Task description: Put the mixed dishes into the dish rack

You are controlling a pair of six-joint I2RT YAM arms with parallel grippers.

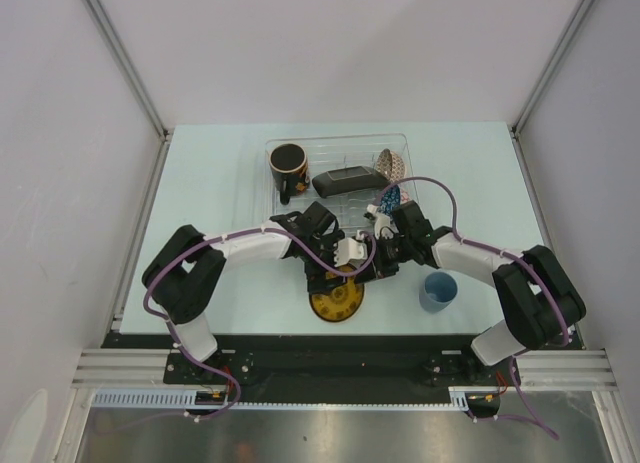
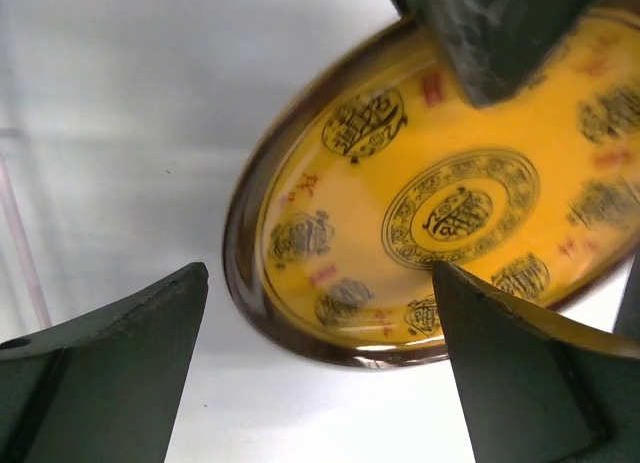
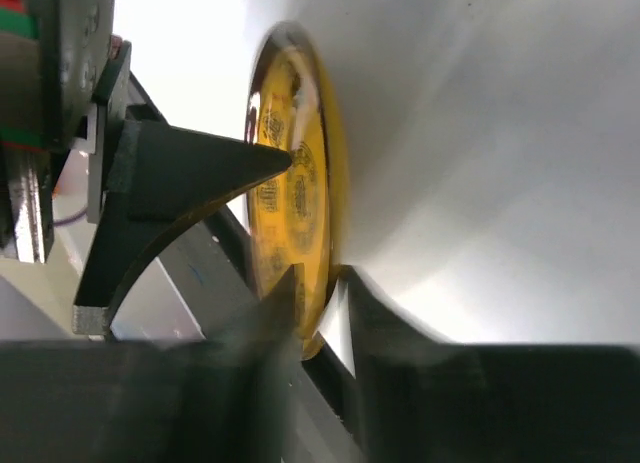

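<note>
Already four dishes sit in the dish rack (image 1: 335, 140): dark cup (image 1: 288, 166), black square plate (image 1: 345, 180), beige patterned bowl (image 1: 391, 164) and blue patterned bowl (image 1: 390, 196). We judge two remain on the worktop (image 1: 220, 183): the yellow-brown saucer (image 1: 335, 303), near the rack's front, and the light blue cup (image 1: 438, 291). The right end effector (image 3: 318, 278) pinches the saucer's rim. The left end effector (image 2: 320, 273) is spread apart, just beside it.

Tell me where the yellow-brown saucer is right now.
In the top view, the yellow-brown saucer sits mid-table near the front edge. It is just in front of the dish rack and left of the light blue cup.
</note>
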